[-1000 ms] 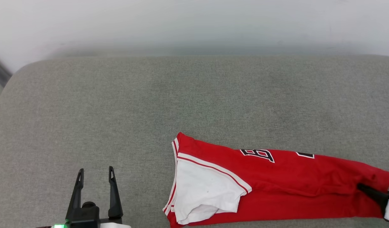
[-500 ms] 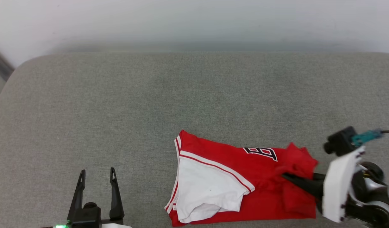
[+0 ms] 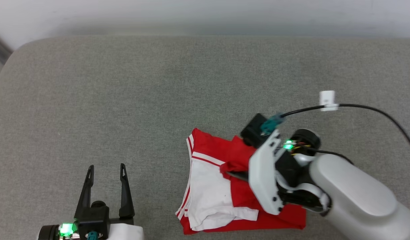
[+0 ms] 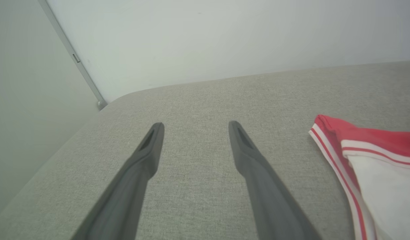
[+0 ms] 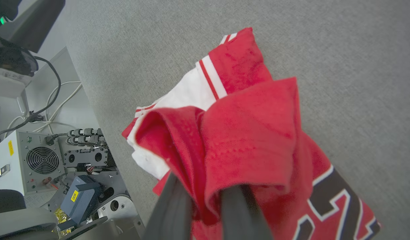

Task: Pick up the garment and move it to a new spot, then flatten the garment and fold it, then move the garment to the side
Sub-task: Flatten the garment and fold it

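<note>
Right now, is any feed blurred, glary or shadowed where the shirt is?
Head view: even, soft light, no glare; the garment is sharp, the far wall hazy. Left wrist view: the left gripper looks soft close to the lens, with wide-angle stretch at the edges. Right wrist view: the fabric bunched on the right gripper is slightly soft; the grey cushion is crisp.

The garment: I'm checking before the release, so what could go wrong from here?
1. The right gripper is shut on a bunched wad of the garment, not a clean edge, so the fold may land crumpled.
2. The left gripper stands open, apart from the cloth; nothing pins it, so it could drag.
3. In the right wrist view it lies near the edge of the cushion and might slip off.
</note>
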Controlling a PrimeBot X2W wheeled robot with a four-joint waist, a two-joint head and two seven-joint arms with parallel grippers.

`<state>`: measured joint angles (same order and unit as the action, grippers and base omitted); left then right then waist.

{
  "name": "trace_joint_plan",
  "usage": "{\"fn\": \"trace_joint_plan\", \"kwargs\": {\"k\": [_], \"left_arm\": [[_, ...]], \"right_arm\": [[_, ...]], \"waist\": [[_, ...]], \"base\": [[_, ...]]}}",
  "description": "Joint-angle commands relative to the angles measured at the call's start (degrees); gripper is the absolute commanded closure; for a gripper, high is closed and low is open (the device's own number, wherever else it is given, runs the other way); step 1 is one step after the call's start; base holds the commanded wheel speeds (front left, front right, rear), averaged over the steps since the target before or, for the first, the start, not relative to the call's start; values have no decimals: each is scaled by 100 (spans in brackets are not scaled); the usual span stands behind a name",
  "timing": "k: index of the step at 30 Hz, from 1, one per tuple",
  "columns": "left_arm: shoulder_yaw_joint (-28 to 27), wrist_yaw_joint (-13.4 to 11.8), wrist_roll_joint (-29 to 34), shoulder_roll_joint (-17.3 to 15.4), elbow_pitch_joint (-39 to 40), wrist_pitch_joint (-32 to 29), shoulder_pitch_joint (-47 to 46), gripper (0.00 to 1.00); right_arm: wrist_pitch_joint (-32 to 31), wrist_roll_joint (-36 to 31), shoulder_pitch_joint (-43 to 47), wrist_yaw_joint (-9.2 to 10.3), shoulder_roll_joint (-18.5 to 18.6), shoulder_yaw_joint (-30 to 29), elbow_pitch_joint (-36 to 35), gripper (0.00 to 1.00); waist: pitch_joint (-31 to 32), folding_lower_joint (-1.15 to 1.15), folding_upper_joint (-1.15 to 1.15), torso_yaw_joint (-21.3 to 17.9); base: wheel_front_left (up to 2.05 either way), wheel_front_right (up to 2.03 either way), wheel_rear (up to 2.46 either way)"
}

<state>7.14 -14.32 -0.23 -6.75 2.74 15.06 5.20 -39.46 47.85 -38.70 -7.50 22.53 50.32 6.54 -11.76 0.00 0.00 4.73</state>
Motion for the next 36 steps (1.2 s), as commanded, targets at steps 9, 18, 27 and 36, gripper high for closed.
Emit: {"fn": "trace_joint_plan", "kwargs": {"k": [9, 18, 27, 36], "left_arm": [[52, 43, 7, 37, -47, 15, -226, 0], [20, 45, -14, 60, -102, 15, -257, 0], [14, 99, 28, -28, -131, 15, -48, 0], [-34, 34, 24, -67, -38, 14, 146, 0]], "right_arm": [[326, -134, -968, 3, -676, 1307, 1497, 100], [735, 45, -1213, 4, -723, 2071, 2156, 100], [2061, 120, -1686, 3, -249, 2118, 1479, 0], [4401, -961, -1255, 3, 409, 540, 1392, 0]], "waist": [[-231, 0, 0, 154], [-279, 0, 0, 153], [72, 0, 0, -86], [294, 0, 0, -334]], "base": [[0, 0, 0], [0, 0, 0], [0, 0, 0], [0, 0, 0]]}}
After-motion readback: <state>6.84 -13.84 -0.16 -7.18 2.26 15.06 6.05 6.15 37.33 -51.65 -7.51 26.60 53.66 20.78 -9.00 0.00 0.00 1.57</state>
